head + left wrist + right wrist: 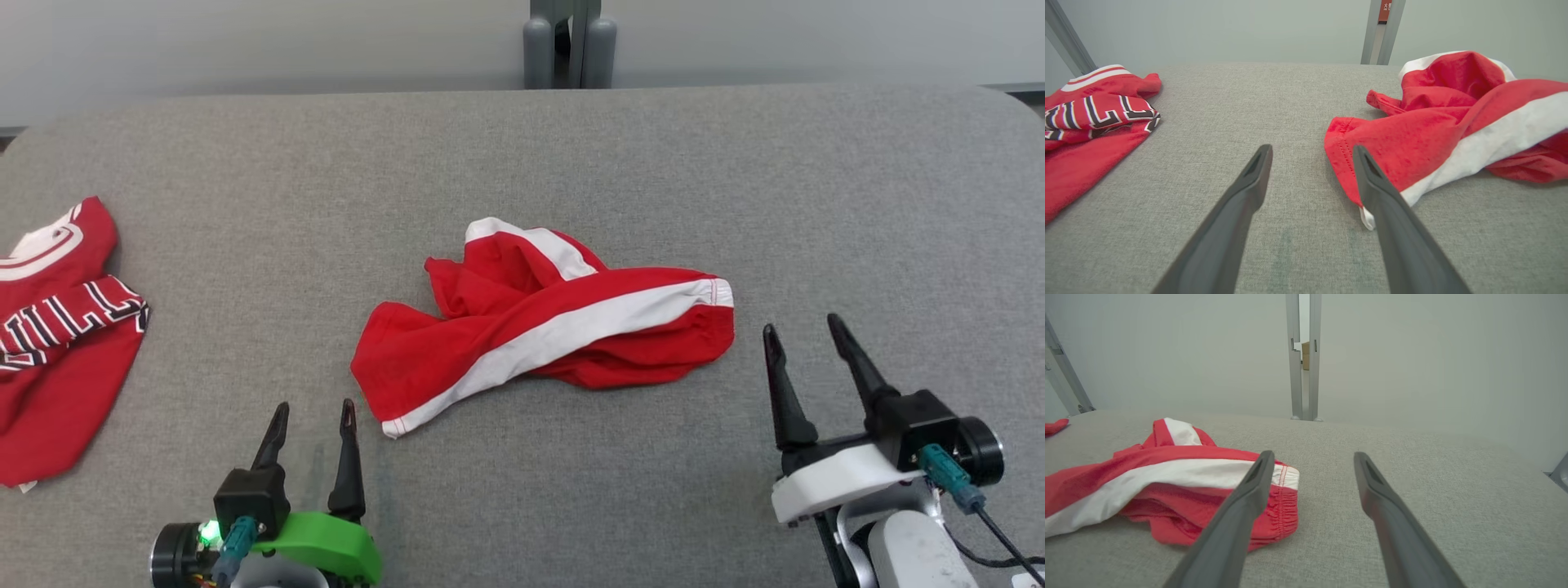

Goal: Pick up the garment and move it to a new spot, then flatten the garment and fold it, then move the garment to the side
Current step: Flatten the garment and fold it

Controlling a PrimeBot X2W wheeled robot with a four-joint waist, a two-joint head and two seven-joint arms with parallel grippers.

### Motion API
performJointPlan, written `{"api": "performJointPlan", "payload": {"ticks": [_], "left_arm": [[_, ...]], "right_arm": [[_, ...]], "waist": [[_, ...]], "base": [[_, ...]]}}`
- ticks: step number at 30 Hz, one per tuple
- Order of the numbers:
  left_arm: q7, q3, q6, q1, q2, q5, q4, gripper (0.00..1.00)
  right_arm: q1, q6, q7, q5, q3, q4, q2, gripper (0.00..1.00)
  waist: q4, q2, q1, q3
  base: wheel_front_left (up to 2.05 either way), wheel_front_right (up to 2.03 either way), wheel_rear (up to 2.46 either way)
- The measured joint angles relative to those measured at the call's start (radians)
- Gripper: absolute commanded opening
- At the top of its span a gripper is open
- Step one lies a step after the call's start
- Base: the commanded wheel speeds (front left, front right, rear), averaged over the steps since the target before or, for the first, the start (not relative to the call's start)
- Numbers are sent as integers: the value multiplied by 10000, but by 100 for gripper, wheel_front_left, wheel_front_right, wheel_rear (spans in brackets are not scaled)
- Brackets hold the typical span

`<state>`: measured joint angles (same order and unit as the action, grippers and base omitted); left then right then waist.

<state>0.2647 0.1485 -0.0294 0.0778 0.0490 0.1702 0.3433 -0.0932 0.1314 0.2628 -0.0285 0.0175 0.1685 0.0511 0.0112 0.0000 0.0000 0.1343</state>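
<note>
Both grippers are spread and empty, the left gripper (315, 406) and the right gripper (802, 323). A pinch that catches only one loose layer of the crumpled shorts (506, 327) could, I judge, lift them in a bunch or let them slip, and a carry leftward could drop them onto the jersey (57, 327). The shorts lie mid-table (571, 163) between the grippers, with the hem corner just beside the left fingers and the gathered end just beside the right.
</note>
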Motion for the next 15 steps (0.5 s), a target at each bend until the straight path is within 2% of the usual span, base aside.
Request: {"api": "performJointPlan", "payload": {"ticks": [15], "left_arm": [[0,-159,119,-763,-2,-130,-77,100]], "right_arm": [[685,0,0,-405,270,339,-12,100]], "waist": [[-6,0,0,-1016]], "base": [[0,0,0]]}}
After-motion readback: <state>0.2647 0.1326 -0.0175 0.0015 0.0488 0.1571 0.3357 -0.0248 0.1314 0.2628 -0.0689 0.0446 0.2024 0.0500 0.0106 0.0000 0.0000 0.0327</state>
